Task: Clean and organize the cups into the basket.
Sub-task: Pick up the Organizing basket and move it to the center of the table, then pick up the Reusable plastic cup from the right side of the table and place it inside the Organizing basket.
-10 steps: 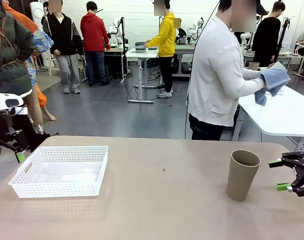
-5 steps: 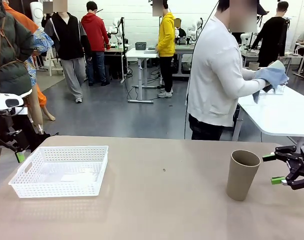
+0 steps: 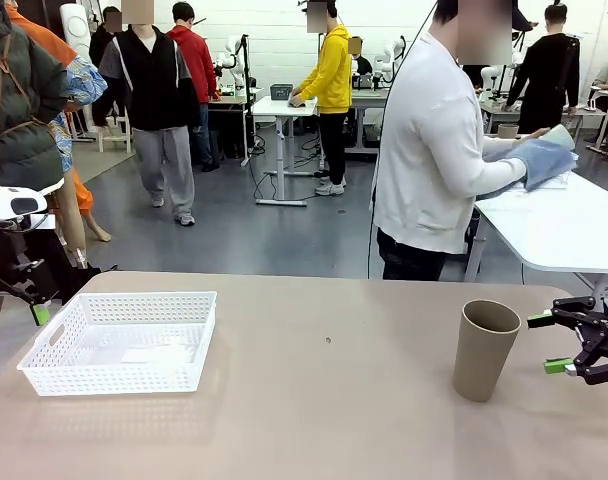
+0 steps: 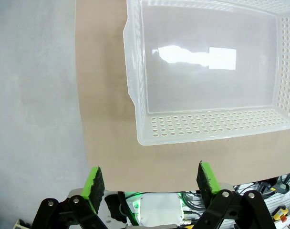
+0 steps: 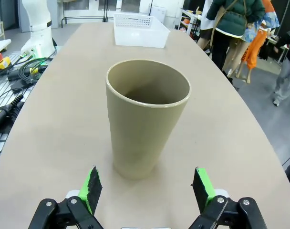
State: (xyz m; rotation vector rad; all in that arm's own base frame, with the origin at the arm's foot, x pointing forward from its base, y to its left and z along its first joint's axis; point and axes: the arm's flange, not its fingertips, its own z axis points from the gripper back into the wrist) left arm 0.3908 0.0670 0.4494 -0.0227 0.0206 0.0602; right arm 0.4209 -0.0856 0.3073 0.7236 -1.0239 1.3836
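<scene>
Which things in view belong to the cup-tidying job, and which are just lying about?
Job: tan cup, upright on the table; white basket; right gripper, open beside the cup.
Lying about: cables and a yellow red-button box off the table's edge.

**Front view:** fixed camera at the near side of the table [image 3: 324, 420], facing across it toward the far side. The basket [image 3: 119, 342] is at left and the cup [image 3: 484, 350] at right, both at mid range.

**Left wrist view:** faces steeply down, close above the basket [image 4: 207, 129] and the table edge (floor [image 4: 35, 95] at picture left).

**Right wrist view:** low, facing along the table. The cup [image 5: 147, 119] is near and the basket [image 5: 138, 31] is far behind it.

**Shared coverage:** all three views share the basket. The front and right wrist views share the cup.
</scene>
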